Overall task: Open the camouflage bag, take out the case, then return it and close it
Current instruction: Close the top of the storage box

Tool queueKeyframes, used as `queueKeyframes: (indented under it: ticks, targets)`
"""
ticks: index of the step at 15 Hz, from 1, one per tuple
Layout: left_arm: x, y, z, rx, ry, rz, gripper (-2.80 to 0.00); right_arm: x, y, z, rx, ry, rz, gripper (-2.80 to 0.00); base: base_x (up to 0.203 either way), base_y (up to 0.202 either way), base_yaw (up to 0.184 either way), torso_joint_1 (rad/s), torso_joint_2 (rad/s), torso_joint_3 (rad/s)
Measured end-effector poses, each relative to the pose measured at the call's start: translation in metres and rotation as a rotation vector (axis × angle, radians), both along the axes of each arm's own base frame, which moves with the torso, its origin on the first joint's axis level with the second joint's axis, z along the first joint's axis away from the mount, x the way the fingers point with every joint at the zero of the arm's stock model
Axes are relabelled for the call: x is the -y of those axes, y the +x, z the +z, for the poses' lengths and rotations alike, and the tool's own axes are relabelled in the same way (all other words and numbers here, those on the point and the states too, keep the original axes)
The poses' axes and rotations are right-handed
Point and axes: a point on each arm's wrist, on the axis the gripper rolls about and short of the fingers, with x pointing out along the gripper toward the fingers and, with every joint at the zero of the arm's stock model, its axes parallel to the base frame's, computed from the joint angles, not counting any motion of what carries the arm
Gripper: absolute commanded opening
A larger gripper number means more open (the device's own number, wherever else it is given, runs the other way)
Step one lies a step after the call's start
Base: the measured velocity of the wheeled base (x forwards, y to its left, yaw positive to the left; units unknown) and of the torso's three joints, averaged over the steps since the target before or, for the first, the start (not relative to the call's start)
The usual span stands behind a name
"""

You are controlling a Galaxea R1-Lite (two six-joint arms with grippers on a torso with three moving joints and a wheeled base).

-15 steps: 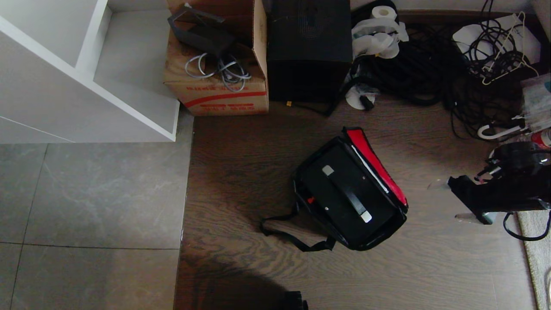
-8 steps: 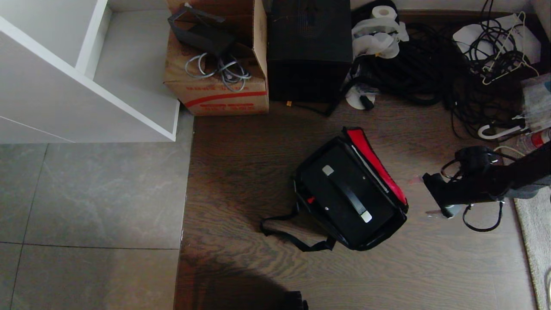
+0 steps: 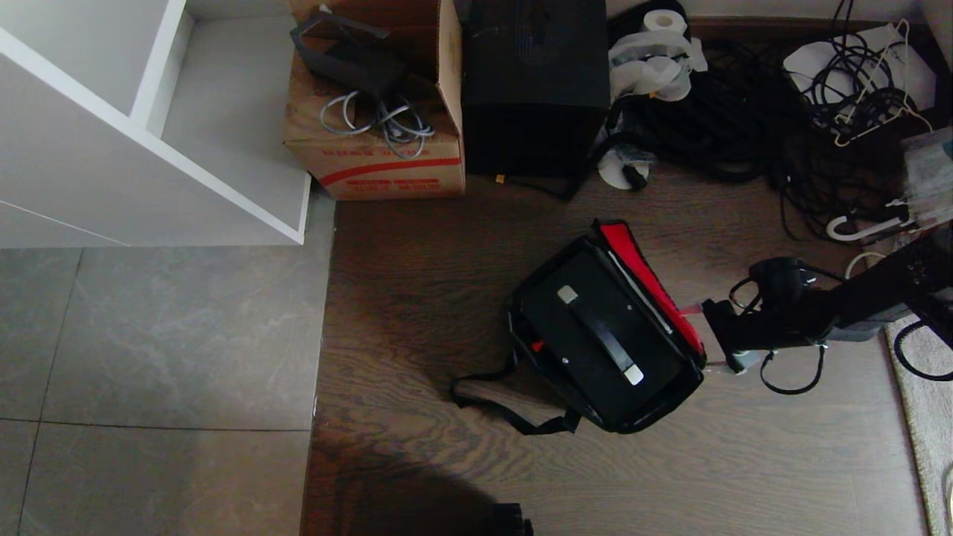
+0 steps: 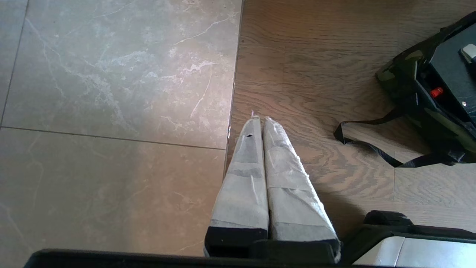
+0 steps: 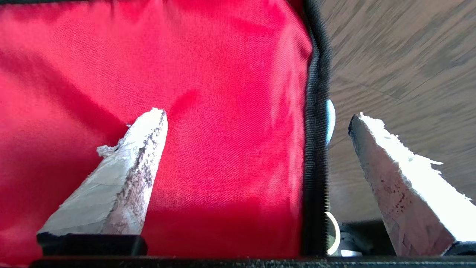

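Note:
The camouflage bag (image 3: 659,409) lies open on the wood floor, its red-lined lid (image 3: 646,283) standing up along its right side. Inside it the flat black case (image 3: 588,324) rests with its strap handle (image 3: 607,342) facing up. My right gripper (image 3: 703,337) is just right of the lid, open. In the right wrist view the right gripper (image 5: 256,114) straddles the lid's black zipper edge (image 5: 316,149), with the red lining (image 5: 223,111) filling the gap. My left gripper (image 4: 260,120) is shut on nothing and parked over the floor, left of the bag (image 4: 405,74).
The bag's black shoulder strap (image 3: 491,406) loops on the floor at its left. At the back stand a cardboard box (image 3: 372,160), a tall black box (image 3: 532,89) and tangled cables (image 3: 715,112). A white shelf unit (image 3: 149,149) is far left, a rug edge (image 3: 923,417) right.
My right arm has swung in from the right edge toward the bag, its open gripper now at the red lid. Bag, case and left arm have not moved.

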Motion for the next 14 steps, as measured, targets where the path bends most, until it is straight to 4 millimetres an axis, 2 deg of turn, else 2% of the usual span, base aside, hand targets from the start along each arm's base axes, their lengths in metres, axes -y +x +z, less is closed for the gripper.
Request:
queueKeyframes:
  ticks: [5,6,14]
  targets:
    - [0.0,0.0,0.0,0.0,0.0,0.0,-2.8,-0.0027,0.0045,0.0,0.002,0.026,-0.021,0.0,0.0,0.0,0.0,0.0,0.0,0.0]
    - [0.0,0.0,0.0,0.0,0.0,0.0,-2.8,-0.0024,0.0046,-0.0003,0.001,0.026,-0.022,-2.8,0.0,0.0,0.0,0.0,0.0,0.0]
    - [0.0,0.0,0.0,0.0,0.0,0.0,-2.8,-0.0055,0.0066,0.0027,0.013,0.026,-0.011,-2.8,0.0,0.0,0.0,0.0,0.0,0.0]
